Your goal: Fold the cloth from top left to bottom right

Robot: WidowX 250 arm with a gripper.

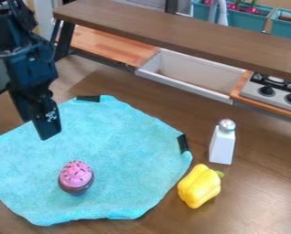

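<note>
Cloth (126, 151) spread out | brown wood-grain table (264, 192) | sink (194, 77), stove (281, 97) beyond

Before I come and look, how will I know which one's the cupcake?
Find the big blue cloth on the brown table. On its lower part, toward the left, sits a small cupcake with a pink, dark-speckled top and brown base. It's on the cloth, while the yellow pepper and white shaker aren't.

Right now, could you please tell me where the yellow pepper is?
The yellow pepper is at the lower right of the camera view, beside the blue cloth's right edge and just below the white shaker.
</note>
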